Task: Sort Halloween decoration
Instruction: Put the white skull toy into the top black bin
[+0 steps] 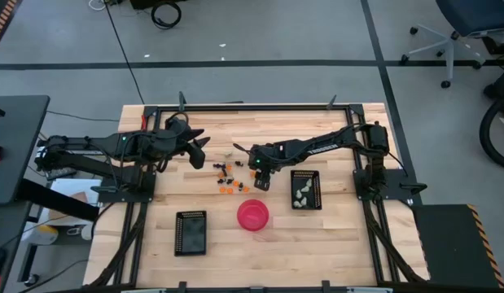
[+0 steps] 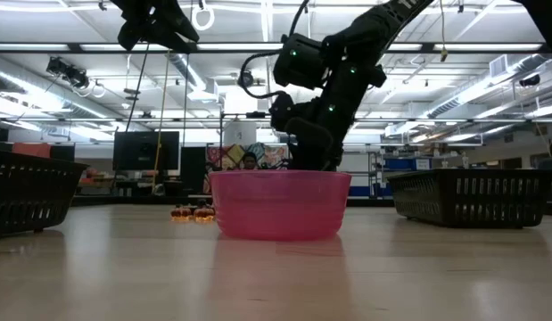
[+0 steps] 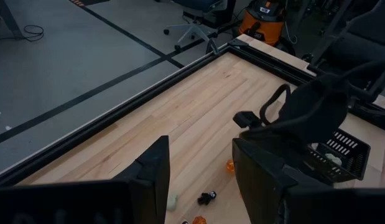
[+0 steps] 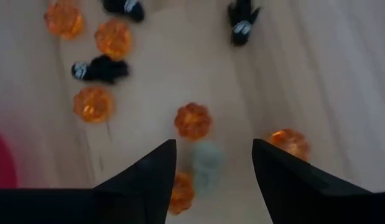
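The Halloween decoration pieces (image 1: 227, 175) lie loose on the wooden table's middle: orange pumpkins (image 4: 193, 121), black pieces (image 4: 100, 70) and a pale whitish-green piece (image 4: 208, 163). My right gripper (image 4: 214, 146) hangs open, slanting down over them, one finger on either side of the pale piece; in the high view it (image 1: 260, 181) is at the cluster's right end. My left gripper (image 1: 201, 148) waits open, raised at the cluster's left, and its fingers (image 3: 158, 171) frame a black piece (image 3: 206, 198) far below.
A pink bowl (image 1: 253, 215) stands near the front, close to my right gripper. A black grid tray (image 1: 305, 189) holding pale pieces lies to the right, and another tray (image 1: 190, 232) at the front left. In the low view the bowl (image 2: 280, 203) hides my right fingertips.
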